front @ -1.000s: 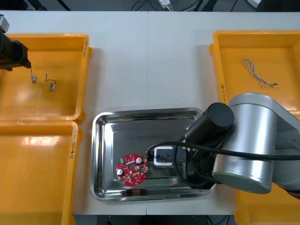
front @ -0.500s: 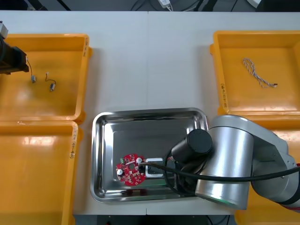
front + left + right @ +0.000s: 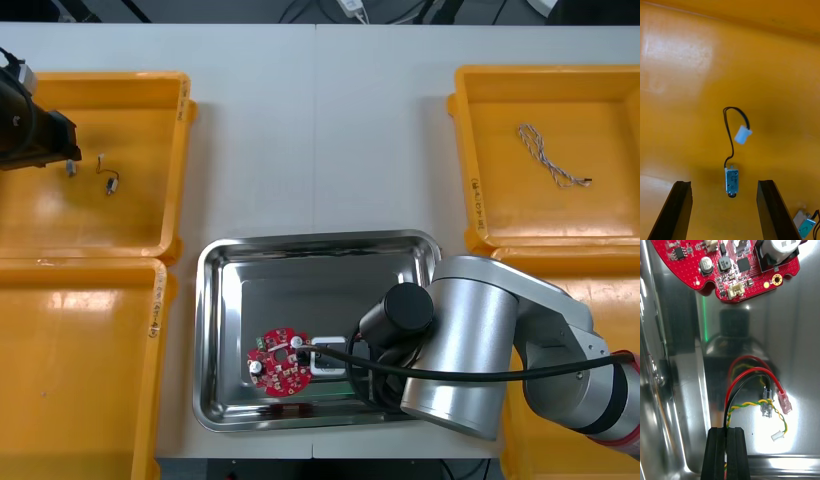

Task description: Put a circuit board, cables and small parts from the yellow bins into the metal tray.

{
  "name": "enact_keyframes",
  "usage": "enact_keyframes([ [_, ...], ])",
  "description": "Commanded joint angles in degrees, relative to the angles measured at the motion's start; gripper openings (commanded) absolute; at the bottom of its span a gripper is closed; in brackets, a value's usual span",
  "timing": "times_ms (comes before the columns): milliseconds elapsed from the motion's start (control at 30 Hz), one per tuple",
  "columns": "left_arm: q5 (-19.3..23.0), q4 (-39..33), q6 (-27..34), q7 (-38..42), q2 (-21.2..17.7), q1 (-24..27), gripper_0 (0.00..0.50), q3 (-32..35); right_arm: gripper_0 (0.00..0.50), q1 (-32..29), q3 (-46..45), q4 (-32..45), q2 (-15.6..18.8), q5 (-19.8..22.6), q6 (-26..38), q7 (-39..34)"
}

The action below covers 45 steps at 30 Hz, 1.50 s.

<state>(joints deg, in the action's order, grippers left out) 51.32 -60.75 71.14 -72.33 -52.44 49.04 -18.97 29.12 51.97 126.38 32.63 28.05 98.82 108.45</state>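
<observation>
– Cable bundle [image 3: 748, 369] check: the right pincer [image 3: 727, 435] is clenched on it, with red, black and a yellow-green twisted pair squeezed between the fingers. It sits low inside the metal tray [image 3: 300, 270], toward the near right. The loose ends with their little plugs dangle just past the fingertips, and I can't tell if they touch the tray floor. Beyond them the red circuit board [image 3: 741, 270] lies in the tray's near left, apart from the wires.

– And the other arm?

– The left pincer [image 3: 723, 183] is spread wide over the far left yellow bin [image 3: 120, 78] on the desk [image 3: 320, 130]. It's straddling a small metal part [image 3: 732, 180] that has a thin black lead and a white plug. A second part [image 3: 805, 225] lies just outside one finger.

– Any handling tips?

– Just my guess, but the wires look light, floppy and a bit springy, so they'll sprawl once let go. Mid-bundle is a saner grip than the plugs. The little part looks hard and probably slippery. I'd pinch the metal body across its sides, never the lead, since that wire looks easy to rip off.
</observation>
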Motion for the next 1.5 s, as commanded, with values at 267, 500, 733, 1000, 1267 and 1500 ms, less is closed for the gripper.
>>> enact_keyframes([
  [267, -1.0, -0.5, -2.1, -7.9, 1.6, -0.3, 0.5, 0.1, 0.0, 0.1, 1.7, 0.3, -0.9, -0.4, -0.5, 0.4],
  [500, -0.8, -0.4, -2.7, -8.9, 1.6, -1.5, 0.5, 0.1, 0.0, -0.3, 2.4, 0.3, -0.9, -0.9, 0.0, -0.6],
  [733, -0.7, -0.4, -3.3, -9.1, 1.8, -1.9, 0.5, 0.1, 0.2, -0.2, 2.4, 0.4, -1.3, -4.2, 0.0, -0.7],
  [1000, -0.7, -0.4, -3.9, -9.5, 1.7, -2.5, 0.5, 0.1, 0.5, -0.2, 1.9, 0.4, -1.8, -6.7, 0.3, -1.0],
  [1267, -0.9, -0.4, -4.1, -9.6, 2.2, -2.6, 0.5, 0.1, 0.5, -0.2, 1.3, 0.6, -1.7, -5.9, 1.4, -1.3],
  [1500, -0.8, -0.4, -5.5, -9.2, 2.2, -2.7, 0.5, -1.3, 0.5, -0.3, 0.8, 1.4, -1.5, -3.9, 3.9, -1.8],
])
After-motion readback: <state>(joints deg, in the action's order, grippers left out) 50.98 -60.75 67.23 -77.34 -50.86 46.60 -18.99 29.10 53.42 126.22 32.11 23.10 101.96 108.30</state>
